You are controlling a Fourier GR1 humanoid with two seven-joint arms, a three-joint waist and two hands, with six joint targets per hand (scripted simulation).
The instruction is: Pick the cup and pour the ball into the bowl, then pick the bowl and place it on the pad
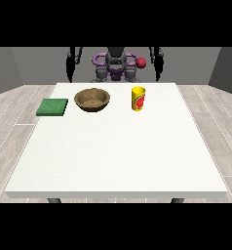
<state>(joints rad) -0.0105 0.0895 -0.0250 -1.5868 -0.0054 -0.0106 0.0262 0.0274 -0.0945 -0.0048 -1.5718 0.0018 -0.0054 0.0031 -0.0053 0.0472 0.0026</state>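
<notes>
Desk (118, 156): a large white top that carries three things in a row along its far part, close to the robot.
Pad (52, 107): a flat green square lying at the view's left, close to the desk's left edge.
Bowl (92, 99): brown and round, standing upright just to the right of the pad, apart from it, with its opening upward.
Cup (138, 98): yellow with a red mark on its side, standing upright to the right of the bowl and well apart from it.
Ball: red, beside the robot's shoulder at the view's right, not inside the cup.
Robot (116, 66): a dark torso with purple parts behind the far edge of the desk, with the red ball beside its shoulder at the view's right.
Hand at the view's left (69, 74): hangs beside the body behind the desk's far edge, well away from the pad and the bowl, and holds nothing; how its fingers lie cannot be told.
Hand at the view's right (158, 73): hangs likewise on the other side, behind and to the right of the cup, touching nothing; its fingers too cannot be told.
</notes>
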